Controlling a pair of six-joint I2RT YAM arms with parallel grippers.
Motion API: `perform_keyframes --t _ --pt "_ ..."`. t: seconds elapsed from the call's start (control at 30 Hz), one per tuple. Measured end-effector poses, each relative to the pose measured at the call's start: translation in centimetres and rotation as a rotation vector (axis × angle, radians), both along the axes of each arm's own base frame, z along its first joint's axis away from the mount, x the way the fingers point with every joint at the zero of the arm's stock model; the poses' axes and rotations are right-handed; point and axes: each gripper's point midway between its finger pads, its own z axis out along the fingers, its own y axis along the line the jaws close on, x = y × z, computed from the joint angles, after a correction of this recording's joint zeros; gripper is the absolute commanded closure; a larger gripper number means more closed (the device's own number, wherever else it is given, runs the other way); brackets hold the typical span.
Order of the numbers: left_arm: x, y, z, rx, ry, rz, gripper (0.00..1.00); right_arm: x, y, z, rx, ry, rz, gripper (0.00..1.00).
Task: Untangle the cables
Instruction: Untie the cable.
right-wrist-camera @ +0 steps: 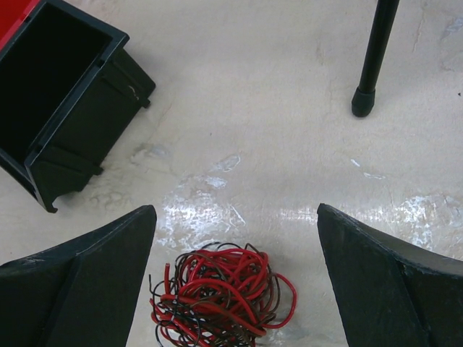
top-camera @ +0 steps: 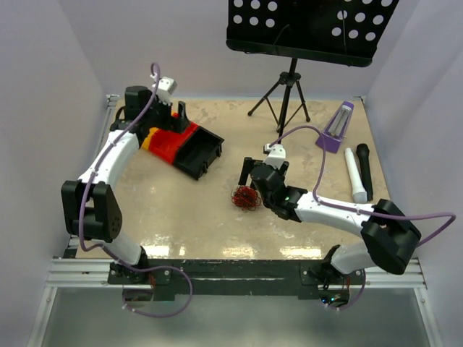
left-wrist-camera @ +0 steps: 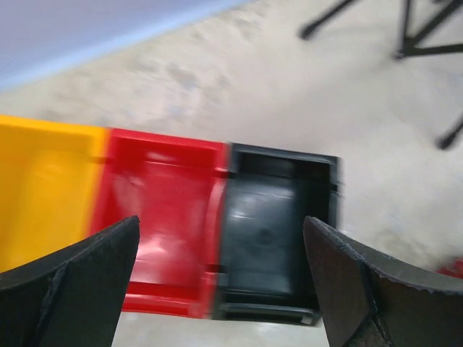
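The cables [top-camera: 246,197] lie as one small tangled ball of thin red and dark wires on the table's middle. In the right wrist view the cables [right-wrist-camera: 217,296] sit low between my fingers, resting on the tabletop and untouched. My right gripper [top-camera: 255,176] [right-wrist-camera: 236,210] hovers just behind the ball, open and holding nothing. My left gripper [top-camera: 172,119] [left-wrist-camera: 221,224] is at the far left, open and empty, above a row of bins. Its view is blurred.
Joined yellow [left-wrist-camera: 43,188], red [left-wrist-camera: 163,217] and black [left-wrist-camera: 278,224] bins stand at the back left; the black bin [right-wrist-camera: 65,94] is nearest the cables. A music stand tripod [top-camera: 289,87], a purple object [top-camera: 336,130] and white [top-camera: 353,176] and black [top-camera: 364,168] sticks occupy the back right.
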Motion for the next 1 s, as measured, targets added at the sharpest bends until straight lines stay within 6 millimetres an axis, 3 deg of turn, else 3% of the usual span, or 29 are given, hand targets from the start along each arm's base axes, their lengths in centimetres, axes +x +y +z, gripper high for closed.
perform_keyframes --t 0.07,0.13,0.33,0.43,0.53,0.67,0.8,1.0 --pt "1.8 2.7 1.4 0.070 -0.077 0.053 0.02 0.0 0.1 -0.3 -0.004 0.006 0.002 0.03" --pt "2.9 4.1 1.3 0.139 -0.111 0.080 0.02 0.0 0.1 -0.2 -0.002 0.005 0.003 0.04" --pt "4.9 6.5 -5.9 0.271 -0.015 0.084 0.05 0.0 0.1 -0.2 0.001 0.002 0.003 0.05" --pt "5.5 8.7 -9.7 0.303 0.057 0.102 0.06 0.0 0.2 -0.2 0.001 0.002 0.005 0.05" --pt "5.7 10.6 -11.7 0.343 0.093 0.133 0.06 0.0 0.2 -0.2 0.001 0.002 0.006 0.05" --pt "6.4 11.0 -11.5 0.367 0.064 0.145 0.11 0.0 0.3 -0.1 0.001 0.001 0.007 0.05" --pt "6.9 11.0 -11.1 0.371 0.038 0.142 0.36 0.0 0.3 -0.1 0.004 -0.001 0.007 0.06" --pt "6.8 11.3 -11.7 0.372 0.012 0.143 0.42 0.0 0.3 -0.2 0.006 0.003 0.003 0.07"
